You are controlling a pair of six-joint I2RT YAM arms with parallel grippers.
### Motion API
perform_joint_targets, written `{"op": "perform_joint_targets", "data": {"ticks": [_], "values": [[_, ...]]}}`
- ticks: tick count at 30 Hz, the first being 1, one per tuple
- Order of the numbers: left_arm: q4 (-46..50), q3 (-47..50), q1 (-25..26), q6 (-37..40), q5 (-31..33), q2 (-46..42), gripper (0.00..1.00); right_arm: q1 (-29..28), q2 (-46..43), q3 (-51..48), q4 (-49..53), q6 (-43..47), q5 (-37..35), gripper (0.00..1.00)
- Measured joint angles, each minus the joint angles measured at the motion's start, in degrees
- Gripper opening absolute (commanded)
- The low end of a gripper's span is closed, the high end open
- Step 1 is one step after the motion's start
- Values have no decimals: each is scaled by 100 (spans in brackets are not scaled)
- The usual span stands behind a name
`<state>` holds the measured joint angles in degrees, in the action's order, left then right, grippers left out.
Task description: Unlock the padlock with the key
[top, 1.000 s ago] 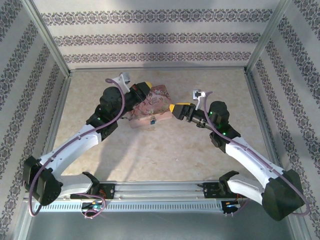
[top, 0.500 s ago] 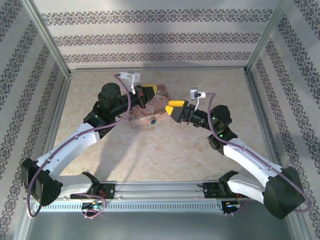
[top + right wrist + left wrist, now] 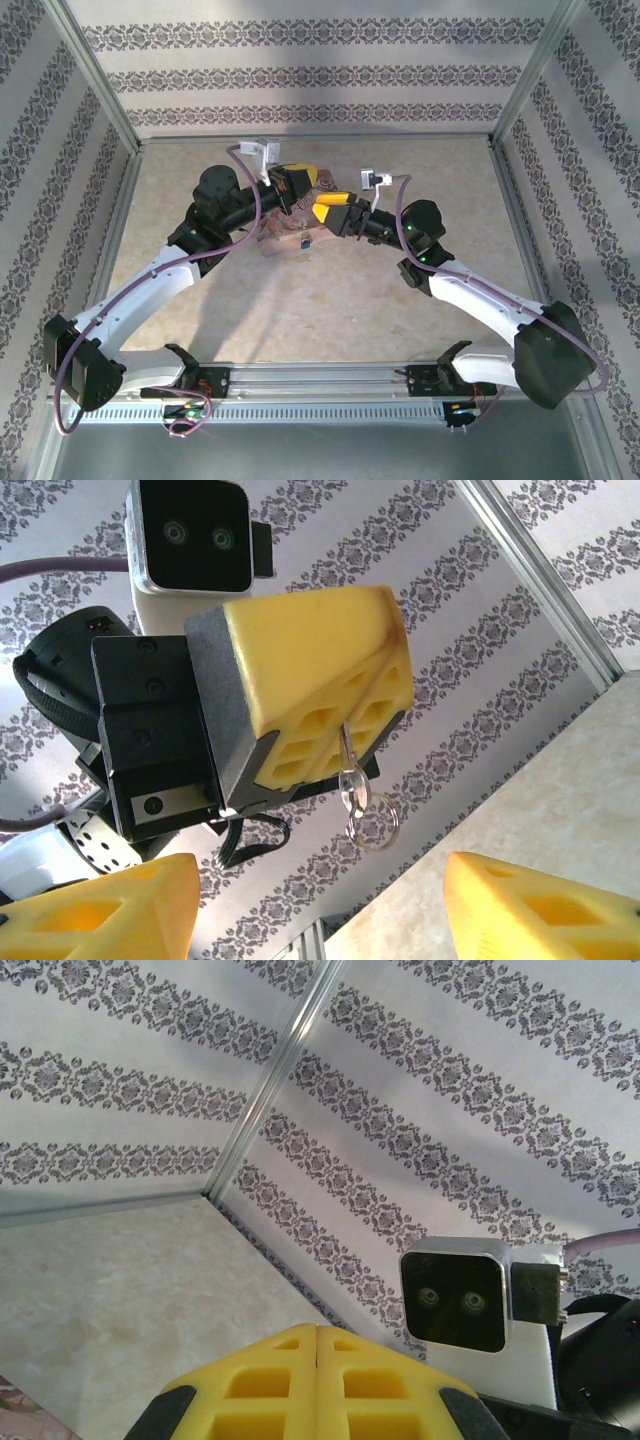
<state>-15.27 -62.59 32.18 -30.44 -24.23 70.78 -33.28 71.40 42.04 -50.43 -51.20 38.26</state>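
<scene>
Risk 1: the left gripper [image 3: 340, 715] has its yellow pads pressed together on the key [image 3: 347, 750] by a thin edge only. The key's rings hang free at 6 o'clock, so the key may pivot or slip out.

Risk 2: the right gripper [image 3: 326, 208] is spread wide and empty, at 4 o'clock of the left gripper and facing the key. If this is a hand-over, a badly timed release would probably drop the key.

Risk 3: the padlock [image 3: 306, 240] lies unheld at the 6 o'clock edge of the pink tin [image 3: 283, 228]. Insertion force would likely push it away.

Count:
- key: one
- padlock: one
- tin: one
- grippers: two
</scene>
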Motion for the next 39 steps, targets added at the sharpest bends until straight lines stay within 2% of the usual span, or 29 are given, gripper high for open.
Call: {"op": "perform_joint_targets", "data": {"ticks": [21, 39], "values": [[-63, 11, 0, -44, 2, 42, 0, -37, 612, 382, -374, -299, -2, 41], [-66, 103, 0, -46, 55, 42, 0, -37, 632, 376, -428, -319, -94, 25]]}}
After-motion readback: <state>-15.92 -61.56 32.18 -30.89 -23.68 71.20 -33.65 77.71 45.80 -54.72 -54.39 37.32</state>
